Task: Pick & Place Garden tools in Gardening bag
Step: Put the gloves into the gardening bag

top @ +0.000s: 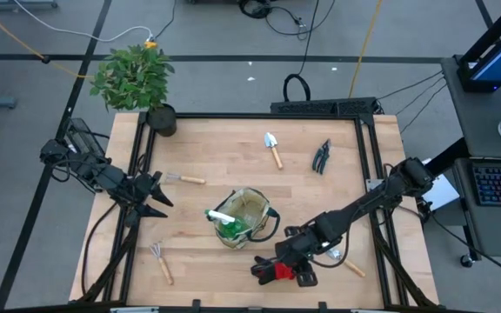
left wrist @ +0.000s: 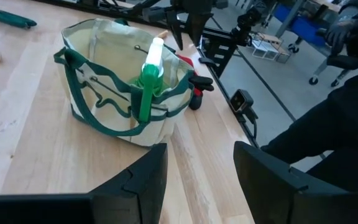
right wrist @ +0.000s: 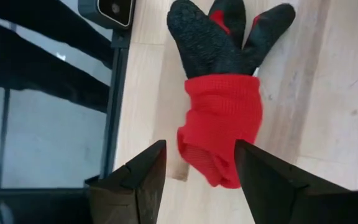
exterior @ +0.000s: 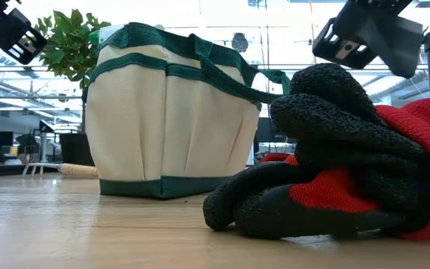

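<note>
The beige gardening bag (top: 249, 210) with green trim stands upright mid-table, and the green spray bottle (top: 230, 228) sticks out of it; both also show in the left wrist view, bag (left wrist: 104, 118) and bottle (left wrist: 148, 81). The red-and-black gloves (top: 278, 271) lie flat near the table's near edge, right of the bag. My right gripper (right wrist: 199, 155) is open just above them, its fingers either side of the red cuff (right wrist: 219, 124), touching nothing. My left gripper (top: 159, 196) is open and empty left of the bag, above the table.
A trowel (top: 273, 149) and black shears (top: 322, 156) lie at the far right. A wooden-handled tool (top: 185, 179) lies near my left gripper, a rake (top: 162, 261) at the near left, and another handle (top: 352, 267) under my right arm. A potted plant (top: 137, 83) stands at the far left corner.
</note>
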You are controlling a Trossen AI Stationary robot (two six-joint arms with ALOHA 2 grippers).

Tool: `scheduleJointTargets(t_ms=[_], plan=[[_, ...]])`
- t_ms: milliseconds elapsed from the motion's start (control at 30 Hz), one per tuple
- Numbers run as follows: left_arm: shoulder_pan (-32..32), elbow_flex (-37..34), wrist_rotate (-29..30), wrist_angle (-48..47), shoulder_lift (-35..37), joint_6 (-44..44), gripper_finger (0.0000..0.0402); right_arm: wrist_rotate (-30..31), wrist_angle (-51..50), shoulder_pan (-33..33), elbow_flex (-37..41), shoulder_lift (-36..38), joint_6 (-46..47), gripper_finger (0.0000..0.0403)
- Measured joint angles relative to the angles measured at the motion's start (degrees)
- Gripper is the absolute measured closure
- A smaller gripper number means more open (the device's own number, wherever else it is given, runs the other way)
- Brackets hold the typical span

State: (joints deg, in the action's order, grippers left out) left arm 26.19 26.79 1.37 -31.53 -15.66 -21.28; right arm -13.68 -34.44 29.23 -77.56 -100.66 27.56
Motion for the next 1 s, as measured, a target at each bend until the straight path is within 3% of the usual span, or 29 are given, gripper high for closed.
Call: scheduleJointTargets(t_ms=[533, 1000], plan=[[0.0, 0.0, 0.0, 0.0, 0.0, -0.4, 0.0213, 0.0, 0.9, -0.9, 0.0, 0.0, 7.7, 0.0208], [0.0, 0.0, 0.0, 0.0, 0.0, -0.4, 0.0213, 1.4, 2.9, -1.2, 0.1, 0.0, 6.6, 0.0063]])
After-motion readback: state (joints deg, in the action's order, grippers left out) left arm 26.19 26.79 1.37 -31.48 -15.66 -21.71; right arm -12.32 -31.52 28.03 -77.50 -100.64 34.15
